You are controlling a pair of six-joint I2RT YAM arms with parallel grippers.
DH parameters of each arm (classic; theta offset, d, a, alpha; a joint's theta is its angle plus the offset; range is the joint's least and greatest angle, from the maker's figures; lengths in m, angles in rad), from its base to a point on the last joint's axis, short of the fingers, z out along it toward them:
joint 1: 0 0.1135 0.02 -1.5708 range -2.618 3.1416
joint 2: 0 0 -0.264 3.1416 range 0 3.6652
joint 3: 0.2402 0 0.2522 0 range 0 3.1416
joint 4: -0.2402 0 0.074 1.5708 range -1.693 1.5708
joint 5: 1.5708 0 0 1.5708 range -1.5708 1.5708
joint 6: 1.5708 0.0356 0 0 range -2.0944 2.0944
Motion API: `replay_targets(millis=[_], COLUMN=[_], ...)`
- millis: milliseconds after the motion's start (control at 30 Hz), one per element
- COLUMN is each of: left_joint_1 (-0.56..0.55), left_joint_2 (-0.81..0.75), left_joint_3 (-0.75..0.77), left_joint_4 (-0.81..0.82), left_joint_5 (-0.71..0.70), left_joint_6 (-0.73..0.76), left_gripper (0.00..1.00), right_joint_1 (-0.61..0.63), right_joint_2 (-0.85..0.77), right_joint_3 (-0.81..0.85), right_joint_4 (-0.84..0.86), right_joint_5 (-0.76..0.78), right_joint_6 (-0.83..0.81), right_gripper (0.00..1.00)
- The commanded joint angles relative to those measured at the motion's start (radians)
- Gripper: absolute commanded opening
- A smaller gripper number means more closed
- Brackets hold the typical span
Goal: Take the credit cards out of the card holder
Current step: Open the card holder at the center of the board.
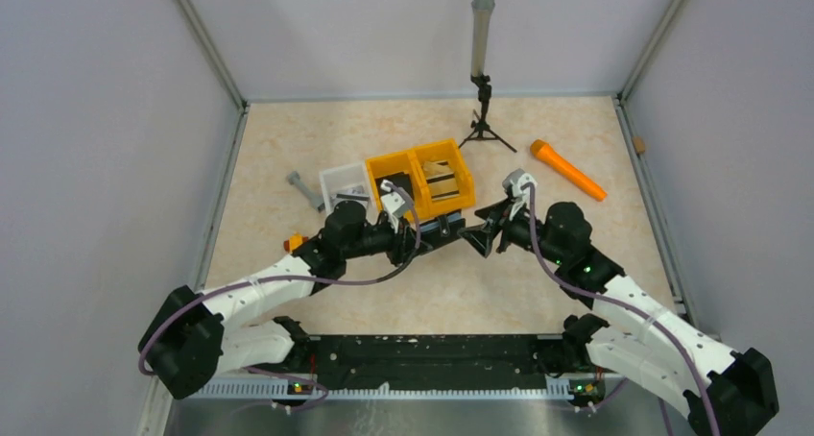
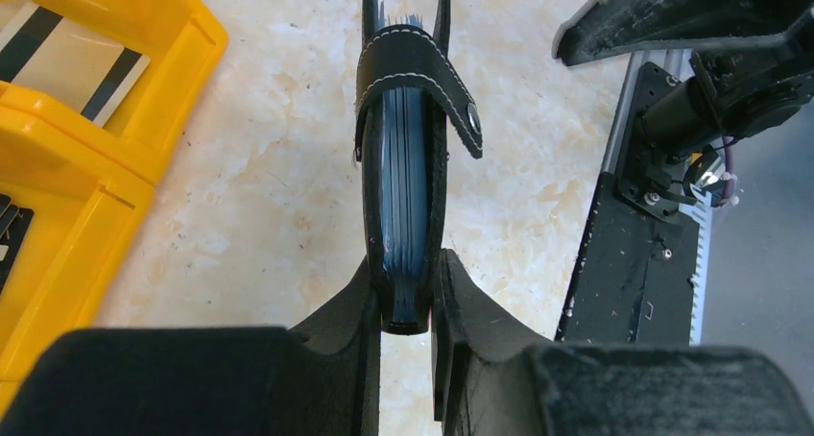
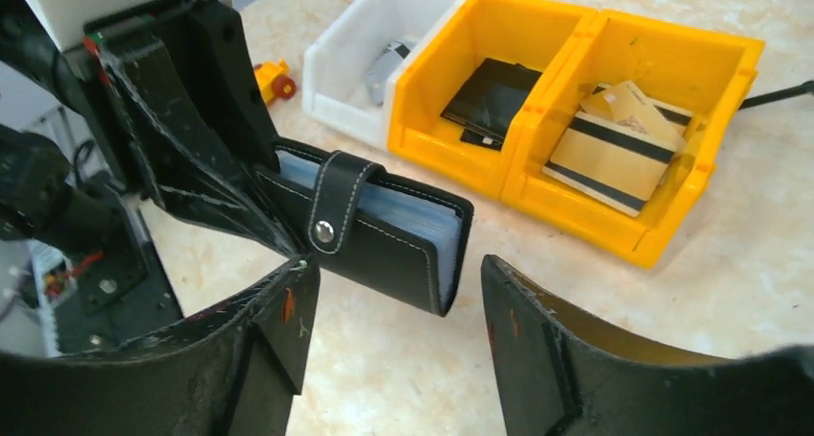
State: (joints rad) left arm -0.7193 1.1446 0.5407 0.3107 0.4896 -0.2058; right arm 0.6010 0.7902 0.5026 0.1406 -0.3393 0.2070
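The card holder [image 2: 408, 167], a black case with pale blue lining, is held edge-up above the table, and my left gripper [image 2: 408, 282] is shut on its spine end. Its strap [image 3: 338, 201] lies over the open edge with the snap showing. My right gripper [image 3: 395, 268] is open at the holder's free end [image 3: 384, 230], one finger on each side, touching nothing. Striped credit cards [image 3: 605, 148] lie in the right compartment of the yellow bin [image 3: 672, 244], and flat black cards [image 3: 491, 100] lie in the left one. From above, both grippers meet near the holder [image 1: 451, 230].
A white bin [image 1: 344, 184] adjoins the yellow bin [image 1: 422, 177] just behind the grippers. A small tripod with a grey tube [image 1: 483, 119] stands at the back. An orange tool [image 1: 568, 170] lies back right, a grey tool [image 1: 305, 190] left, and a small orange piece [image 1: 293, 243] near my left arm.
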Motion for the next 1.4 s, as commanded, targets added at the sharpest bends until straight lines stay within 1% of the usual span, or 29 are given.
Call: replay_targets(millis=[0,33,100,300,433,533,667,867,967,1167,1367], left_joint_1=[0.007,0.007,0.007,0.007,0.007,0.007,0.007,0.008,0.008,0.006,0.007], left_joint_2=[-0.046,-0.055,-0.069,-0.093,-0.117,-0.136,-0.145,-0.108,-0.103,-0.106,-0.098], left_joint_3=[-0.021,-0.025,-0.037,-0.054,-0.074,-0.090,-0.099,-0.080,-0.078,-0.081,-0.077], left_joint_4=[0.076,0.080,0.095,0.126,0.154,0.168,0.174,0.174,0.178,0.178,0.179], left_joint_5=[0.043,0.046,0.060,0.104,0.147,0.162,0.185,0.233,0.237,0.237,0.248], left_joint_6=[0.020,0.020,0.020,0.019,0.020,0.031,0.050,0.056,0.053,0.052,0.054], left_gripper=[0.06,0.06,0.07,0.08,0.09,0.11,0.12,0.12,0.12,0.12,0.12], right_joint_1=[0.009,0.016,0.024,0.026,0.026,0.026,0.026,0.026,0.026,0.026,0.027], right_joint_2=[-0.014,-0.019,-0.023,0.016,0.035,0.048,0.053,0.071,0.099,0.133,0.167], right_joint_3=[-0.011,-0.017,-0.026,-0.012,-0.015,-0.006,-0.002,0.009,0.033,0.051,0.095], right_joint_4=[0.058,0.061,0.056,0.057,0.079,0.087,0.123,0.238,0.253,0.290,0.268], right_joint_5=[-0.031,-0.045,-0.071,-0.083,-0.098,-0.144,-0.172,-0.244,-0.270,-0.323,-0.372], right_joint_6=[-0.212,-0.262,-0.344,-0.415,-0.422,-0.421,-0.386,-0.301,-0.272,-0.240,-0.225], right_gripper=[0.83,0.97,0.99,0.99,0.99,0.99,0.99,0.99,0.98,0.95,0.88])
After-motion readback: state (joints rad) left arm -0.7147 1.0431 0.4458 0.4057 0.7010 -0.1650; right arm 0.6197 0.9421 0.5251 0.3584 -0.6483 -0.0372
